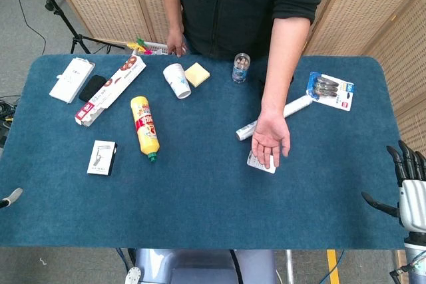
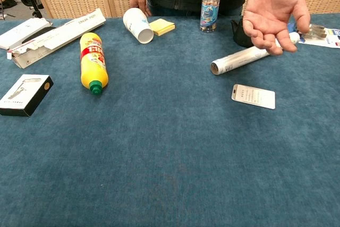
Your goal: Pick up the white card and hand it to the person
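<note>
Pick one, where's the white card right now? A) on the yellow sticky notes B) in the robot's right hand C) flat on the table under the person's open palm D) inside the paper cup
C: the white card lies flat on the blue table, beneath the person's open hand; the robot's right hand is at the table edge, holding nothing.

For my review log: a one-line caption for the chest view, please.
Person's open palm waits above the white card lying flat on the blue table; no robot hand in frame.

in the head view the person's hand [image 1: 269, 139] covers most of the white card [image 1: 261, 163]. the right hand [image 1: 407, 187] is cut off by the frame's edge; the card's print is too small to read.
</note>
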You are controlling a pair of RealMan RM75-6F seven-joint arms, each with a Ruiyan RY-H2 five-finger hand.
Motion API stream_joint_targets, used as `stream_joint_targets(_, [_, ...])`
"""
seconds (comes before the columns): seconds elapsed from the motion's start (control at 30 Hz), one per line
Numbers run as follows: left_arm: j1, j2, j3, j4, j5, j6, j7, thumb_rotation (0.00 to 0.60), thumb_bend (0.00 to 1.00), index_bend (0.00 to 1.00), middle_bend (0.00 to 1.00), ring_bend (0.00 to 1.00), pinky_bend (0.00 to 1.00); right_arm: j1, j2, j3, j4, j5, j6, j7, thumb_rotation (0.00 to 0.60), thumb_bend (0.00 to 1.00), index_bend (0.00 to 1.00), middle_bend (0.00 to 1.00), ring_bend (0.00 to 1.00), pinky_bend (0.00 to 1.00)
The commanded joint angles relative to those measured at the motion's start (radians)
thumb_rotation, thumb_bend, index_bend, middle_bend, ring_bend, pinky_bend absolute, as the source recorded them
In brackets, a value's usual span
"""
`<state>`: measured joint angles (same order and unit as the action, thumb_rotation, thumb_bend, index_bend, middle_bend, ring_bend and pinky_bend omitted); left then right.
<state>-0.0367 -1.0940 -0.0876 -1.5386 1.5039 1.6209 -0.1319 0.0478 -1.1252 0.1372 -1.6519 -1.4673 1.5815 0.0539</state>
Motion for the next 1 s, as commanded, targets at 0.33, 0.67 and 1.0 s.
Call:
stream_joint_targets(0.33, [0.001, 0.004, -0.003, -0.001, -0.011, -0.010, -0.005, 0.600, 0.00, 0.00, 0.00, 0.00, 0.03, 0.034, -0.046, 0.008, 0.013, 0.061, -0.082, -0.027, 0.600, 0.00, 0.21, 0.00, 0.00, 0.00])
stream_joint_targets(0.67, [-0.009, 0.004, -0.009, -0.003, -0.029, -0.036, 0.006, 0.600, 0.00, 0.00, 0.00, 0.00, 0.03, 0.191, -0.156, 0.039, 0.044, 0.210, -0.366, -0.120, 0.600, 0.00, 0.28, 0.00, 0.00, 0.00])
stream_joint_targets(1.0, [-0.022, 0.011, -0.020, 0.006, -0.071, -0.085, -0.016, 0.600, 0.00, 0.00, 0.00, 0.00, 0.03, 0.321, -0.409, 0.091, 0.202, 0.356, -0.453, -0.253, 0.600, 0.00, 0.28, 0.00, 0.00, 0.00])
